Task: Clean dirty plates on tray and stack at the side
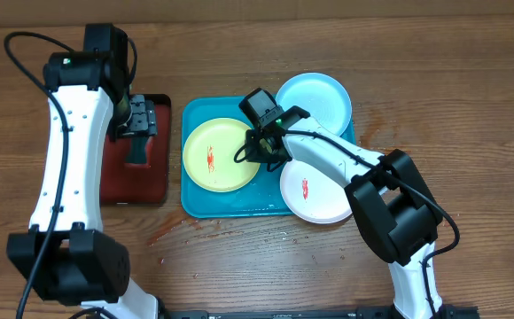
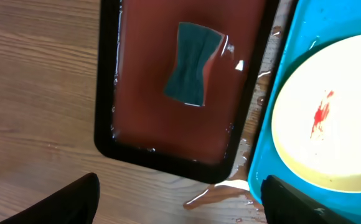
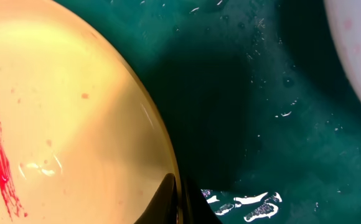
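The yellow-green plate [image 1: 214,142], likely light, stiff and slippery, is pinched at its 3 o'clock rim by the right jaws; the left jaws are spread wide, empty.

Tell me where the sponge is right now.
Left wrist view: the sponge lies inside the small dark red tray, on the robot's left side, just beside the blue tray that holds the yellow plate.

readable text: none | yellow-green plate [image 1: 226,142], tray [image 1: 195,200]: no markings seen | arms [image 1: 66,151]: perhaps too small to tell
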`<action>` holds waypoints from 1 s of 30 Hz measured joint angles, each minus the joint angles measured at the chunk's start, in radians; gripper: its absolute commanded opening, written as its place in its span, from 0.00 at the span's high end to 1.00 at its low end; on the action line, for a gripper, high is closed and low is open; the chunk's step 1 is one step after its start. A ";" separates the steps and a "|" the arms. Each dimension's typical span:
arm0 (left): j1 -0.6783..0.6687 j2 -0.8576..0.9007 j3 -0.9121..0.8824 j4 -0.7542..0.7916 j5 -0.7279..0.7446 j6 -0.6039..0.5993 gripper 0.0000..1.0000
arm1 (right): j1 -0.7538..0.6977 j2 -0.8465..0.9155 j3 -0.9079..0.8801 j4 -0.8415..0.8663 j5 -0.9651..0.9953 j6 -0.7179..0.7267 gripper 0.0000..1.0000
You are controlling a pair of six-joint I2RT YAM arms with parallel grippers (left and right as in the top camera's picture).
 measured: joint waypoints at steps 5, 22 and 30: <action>0.005 0.071 0.000 0.015 -0.015 0.065 0.26 | 0.000 0.000 0.001 -0.010 0.006 0.011 0.96; 0.142 0.341 0.000 0.150 0.179 0.308 0.58 | 0.006 0.000 0.004 -0.015 0.034 0.014 0.96; 0.142 0.399 0.000 0.176 0.174 0.306 0.69 | 0.006 0.000 0.004 -0.015 0.034 0.015 0.96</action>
